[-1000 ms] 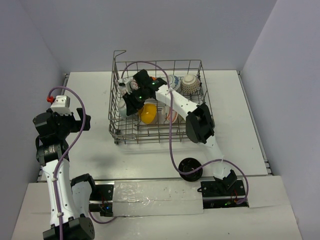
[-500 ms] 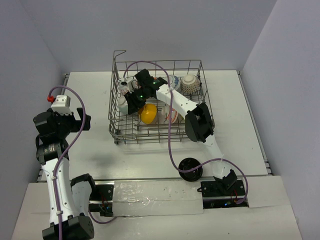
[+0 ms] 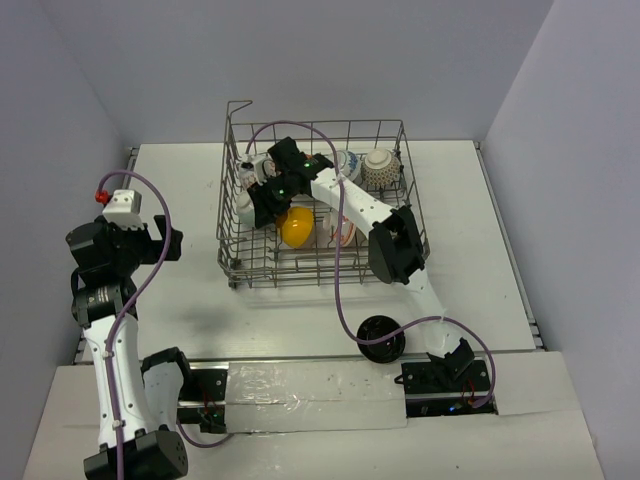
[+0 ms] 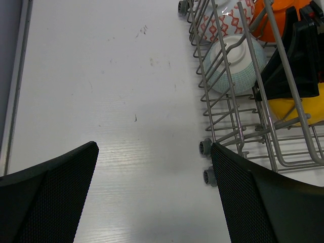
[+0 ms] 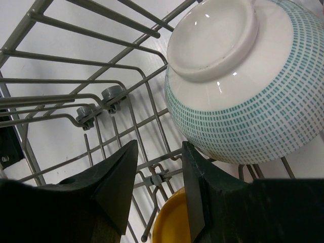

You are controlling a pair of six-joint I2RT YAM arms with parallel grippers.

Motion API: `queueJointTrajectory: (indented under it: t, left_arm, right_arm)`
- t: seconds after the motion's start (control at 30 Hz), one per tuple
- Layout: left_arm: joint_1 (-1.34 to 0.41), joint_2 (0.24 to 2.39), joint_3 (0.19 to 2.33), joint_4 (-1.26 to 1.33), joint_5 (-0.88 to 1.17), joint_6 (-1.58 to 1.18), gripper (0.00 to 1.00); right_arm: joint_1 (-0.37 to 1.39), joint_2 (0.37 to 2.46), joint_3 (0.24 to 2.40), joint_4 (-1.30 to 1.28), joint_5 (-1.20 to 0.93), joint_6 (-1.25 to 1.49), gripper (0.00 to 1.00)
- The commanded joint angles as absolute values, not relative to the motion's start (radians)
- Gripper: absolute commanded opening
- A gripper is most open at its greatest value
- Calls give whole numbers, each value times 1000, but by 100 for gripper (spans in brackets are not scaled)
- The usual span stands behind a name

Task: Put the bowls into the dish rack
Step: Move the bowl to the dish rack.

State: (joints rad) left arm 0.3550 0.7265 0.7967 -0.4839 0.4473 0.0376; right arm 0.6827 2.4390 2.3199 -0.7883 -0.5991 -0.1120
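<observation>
The surface [image 3: 180, 190] is a plain white board, matt, with a few faint dark scuffs visible in the left wrist view. A grey rail [image 4: 14, 76] runs along its 9 o'clock edge. Pale lavender-grey walls [image 3: 330, 50] close the space at 9, 12 and 3 o'clock.

The dish rack [image 3: 370, 123] stands on the surface toward 12 o'clock, on small grey wheels, with its raised wire loop at the 11 o'clock corner. Several bowls sit inside it. A yellow bowl [image 3: 297, 228] is near the middle, and a white-patterned bowl [image 3: 378, 168] is in the 1 o'clock corner. A red-and-white bowl [image 4: 229, 19] lies along the 9 o'clock side and an orange bowl toward the 12 o'clock side. A black bowl [image 3: 381, 338] lies outside the rack on the bare surface, at 5 o'clock from it, near the front edge.

The right gripper [image 5: 158, 172] reaches into the rack's 9 o'clock side. Its jaws are a narrow way apart and clamp nothing. A teal-dotted bowl [image 5: 238, 96] lies on its side among the tines just beside the gripper, foot ring facing the camera.

The left gripper [image 4: 154, 148] hangs over bare surface at 9 o'clock of the rack, jaws spread wide and holding nothing. A purple cable [image 3: 345, 300] trails from the right arm.
</observation>
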Motion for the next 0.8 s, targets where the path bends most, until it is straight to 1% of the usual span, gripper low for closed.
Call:
queueJointTrajectory:
  t: [0.0,0.3,0.53,0.77]
  left_arm:
    - [360,726,838,-472,462,43,99]
    - [362,724,845,-476,449,43,99]
    - [360,730,851,-479,451,38,99]
    - [361,719,842,-469,430,41,99]
  right_arm:
    - [666,2457,2378,-746,-519,-115,48]
    - [657,2461,2379,-752,-521,-120,50]
    - [657,2407,2358,-758,-546,-159,50]
    - [672,2303,2211,-739,-583,-206,49]
